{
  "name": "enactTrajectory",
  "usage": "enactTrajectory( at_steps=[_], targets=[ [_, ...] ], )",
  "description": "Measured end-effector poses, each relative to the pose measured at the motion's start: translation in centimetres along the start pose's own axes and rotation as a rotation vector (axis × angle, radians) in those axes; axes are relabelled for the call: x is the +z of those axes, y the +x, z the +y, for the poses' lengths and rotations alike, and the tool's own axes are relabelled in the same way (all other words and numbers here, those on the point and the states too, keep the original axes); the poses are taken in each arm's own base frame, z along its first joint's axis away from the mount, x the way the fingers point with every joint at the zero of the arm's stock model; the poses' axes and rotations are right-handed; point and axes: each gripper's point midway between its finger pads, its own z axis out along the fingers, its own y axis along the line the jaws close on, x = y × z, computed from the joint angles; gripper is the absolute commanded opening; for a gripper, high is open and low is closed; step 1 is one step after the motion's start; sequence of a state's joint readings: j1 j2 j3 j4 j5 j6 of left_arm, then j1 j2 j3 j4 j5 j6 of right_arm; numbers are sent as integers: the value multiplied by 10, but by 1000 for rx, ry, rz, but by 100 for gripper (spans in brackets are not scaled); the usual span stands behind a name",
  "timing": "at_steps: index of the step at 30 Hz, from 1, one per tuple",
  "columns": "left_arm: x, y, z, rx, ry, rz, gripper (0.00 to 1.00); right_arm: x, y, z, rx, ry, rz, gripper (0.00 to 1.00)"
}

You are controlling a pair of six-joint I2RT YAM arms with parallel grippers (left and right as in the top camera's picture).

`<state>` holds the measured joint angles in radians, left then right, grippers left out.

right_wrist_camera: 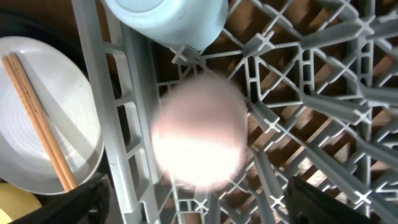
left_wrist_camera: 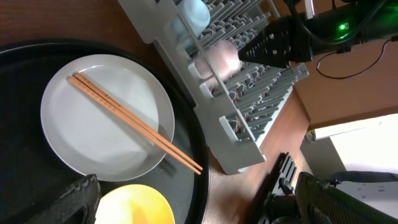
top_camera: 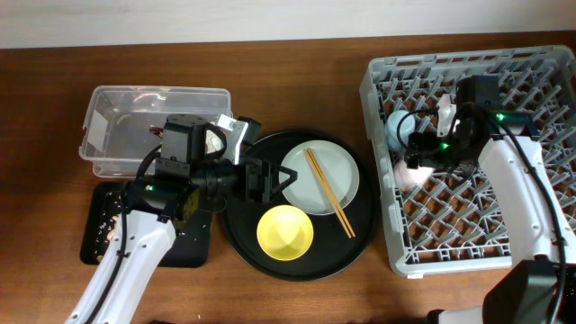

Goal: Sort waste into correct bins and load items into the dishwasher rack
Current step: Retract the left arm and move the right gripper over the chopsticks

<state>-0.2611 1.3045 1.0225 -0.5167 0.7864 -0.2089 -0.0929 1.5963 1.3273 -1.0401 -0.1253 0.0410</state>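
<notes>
Inside the left edge of the light-grey pegged dishwasher rack (top_camera: 450, 234), the pink cup (right_wrist_camera: 199, 134) lies free beneath the open right gripper (right_wrist_camera: 196, 202). Left gripper (left_wrist_camera: 199, 199) open, empty. Cup loading judged done; next, pinch wooden chopsticks (top_camera: 329, 193) left of rack.

Chopsticks (top_camera: 329, 192) on plate (top_camera: 340, 171), plate left of rack (top_camera: 468, 234)
</notes>
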Motion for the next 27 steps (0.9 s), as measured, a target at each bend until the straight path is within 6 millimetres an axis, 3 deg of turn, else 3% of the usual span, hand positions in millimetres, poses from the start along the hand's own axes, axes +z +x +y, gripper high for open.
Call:
enactTrajectory(
  at_steps=[6,10,12,14,15,17,18,19,22,24,27],
  targets=[
    [0,0,0,0,-2,0,99,-10,2,10,-8,-51,16,99],
    [0,-2,0,-12,0,-7,99,-50,5,40,-84,-159,-34,99],
    [-1,-13,0,-2,4,-48,99,-79,19,69,-166,-225,-67,99],
    [-10,-23,10,-37,-11,-91,99,-94,33,95,-247,-276,-72,99],
    [-16,-28,18,-62,-29,-113,99,-96,39,107,-283,-297,-67,89],
    [-34,-41,35,-106,-66,-170,99,-95,48,125,-342,-324,-47,57],
    [-51,-52,48,-128,-93,-219,99,-93,54,138,-390,-344,-29,32],
    [-65,-61,56,-142,-115,-259,99,-90,59,149,-425,-358,-13,21],
    [-106,-76,73,-173,-163,-363,99,-82,69,176,-512,-389,15,8],
    [-130,-78,81,-198,-197,-413,99,-73,76,192,-564,-397,35,7],
    [-148,-78,91,-224,-230,-453,99,-55,85,204,-613,-359,70,7]
  ],
)
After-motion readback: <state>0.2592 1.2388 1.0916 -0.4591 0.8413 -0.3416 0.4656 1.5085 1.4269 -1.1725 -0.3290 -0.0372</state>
